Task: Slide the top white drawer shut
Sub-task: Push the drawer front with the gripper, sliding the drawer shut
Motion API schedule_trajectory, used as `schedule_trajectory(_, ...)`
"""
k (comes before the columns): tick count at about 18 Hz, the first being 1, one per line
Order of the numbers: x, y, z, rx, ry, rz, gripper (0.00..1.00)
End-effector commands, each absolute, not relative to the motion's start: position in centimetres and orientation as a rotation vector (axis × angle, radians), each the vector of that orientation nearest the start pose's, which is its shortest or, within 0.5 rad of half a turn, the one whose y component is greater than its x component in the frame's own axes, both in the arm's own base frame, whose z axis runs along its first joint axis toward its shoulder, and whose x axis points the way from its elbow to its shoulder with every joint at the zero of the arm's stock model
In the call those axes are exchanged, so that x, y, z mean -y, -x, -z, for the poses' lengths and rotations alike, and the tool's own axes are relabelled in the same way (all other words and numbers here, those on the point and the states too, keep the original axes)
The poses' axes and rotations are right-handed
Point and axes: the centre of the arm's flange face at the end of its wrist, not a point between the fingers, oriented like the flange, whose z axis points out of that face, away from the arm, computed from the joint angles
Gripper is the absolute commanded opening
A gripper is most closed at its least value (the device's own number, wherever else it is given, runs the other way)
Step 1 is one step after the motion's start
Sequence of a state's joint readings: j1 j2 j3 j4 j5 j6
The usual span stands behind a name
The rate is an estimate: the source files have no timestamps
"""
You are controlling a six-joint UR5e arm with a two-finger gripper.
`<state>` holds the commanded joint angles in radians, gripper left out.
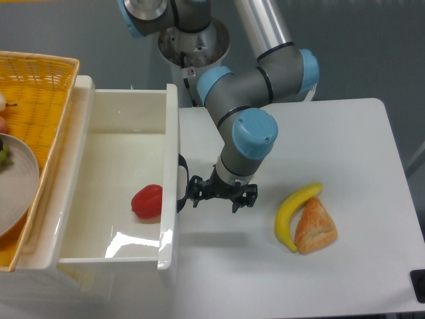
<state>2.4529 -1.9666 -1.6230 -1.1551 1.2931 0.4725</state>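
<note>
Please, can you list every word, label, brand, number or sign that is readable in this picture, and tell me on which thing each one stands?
No text can be read.
One small label with a red mark sits on the robot base; it is too small and blurred to read.
The top white drawer, banana, bread, yellow basket and hand bear no visible writing.

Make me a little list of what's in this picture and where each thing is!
drawer: top white drawer, open
inside drawer: red fruit
handle: black handle on drawer front
gripper: gripper, beside the handle, fingers spread
table right side: banana touching a bread piece
far left: yellow woven basket with a plate
</note>
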Motion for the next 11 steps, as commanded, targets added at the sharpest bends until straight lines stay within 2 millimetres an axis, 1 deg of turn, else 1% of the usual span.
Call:
schedule_trajectory(5,-52.0,36.6,-28.8,0.593,2.906,0.357,1.0)
schedule_trajectory(11,-52.6,35.7,-29.6,0.568,2.883,0.377,1.0)
